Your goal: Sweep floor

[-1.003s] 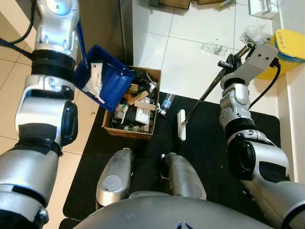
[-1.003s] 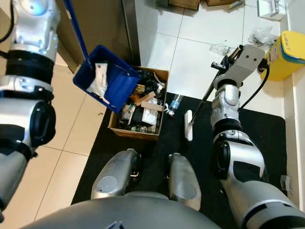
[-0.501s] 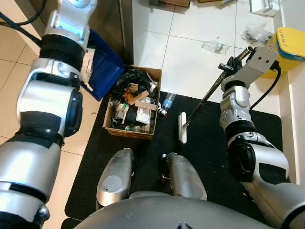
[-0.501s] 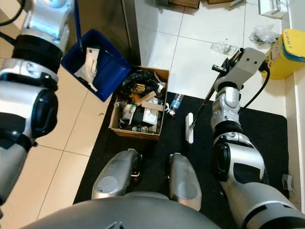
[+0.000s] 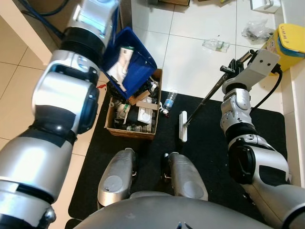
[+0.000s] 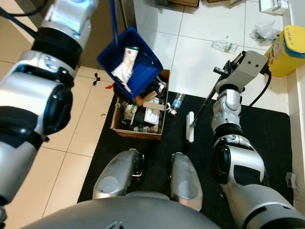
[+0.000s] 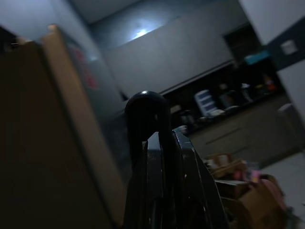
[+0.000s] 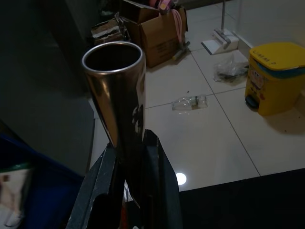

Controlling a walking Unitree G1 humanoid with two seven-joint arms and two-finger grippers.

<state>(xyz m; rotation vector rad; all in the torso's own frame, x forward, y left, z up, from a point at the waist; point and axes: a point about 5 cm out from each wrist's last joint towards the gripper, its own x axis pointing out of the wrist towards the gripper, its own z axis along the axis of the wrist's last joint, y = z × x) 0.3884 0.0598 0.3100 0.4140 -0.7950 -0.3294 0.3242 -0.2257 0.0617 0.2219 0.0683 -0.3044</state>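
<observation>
A blue dustpan (image 6: 131,62) hangs tilted over the far end of a cardboard box (image 5: 126,134) full of rubbish. White crumpled packaging (image 6: 125,67) lies in the pan. Its long blue handle (image 6: 113,16) rises out of the top of the picture. My left gripper (image 7: 164,136) is shut on that dark handle. My right gripper (image 8: 131,157) is shut on the broom's metal pole (image 5: 205,101), high at the right. The white broom head (image 5: 182,126) rests on the black mat (image 5: 209,143) in front of my legs.
A small plastic bottle (image 5: 167,101) lies at the mat's edge beside the box. On the white tiles farther off lie a clear bottle (image 5: 213,46) and a plastic bag (image 5: 255,32). A yellow bin (image 5: 288,38) stands far right. Small dark debris (image 6: 97,78) is left of the box.
The dustpan swung out to the left of the box, then back right over the box's far end, still holding the white packaging. The right arm and broom stayed put.
</observation>
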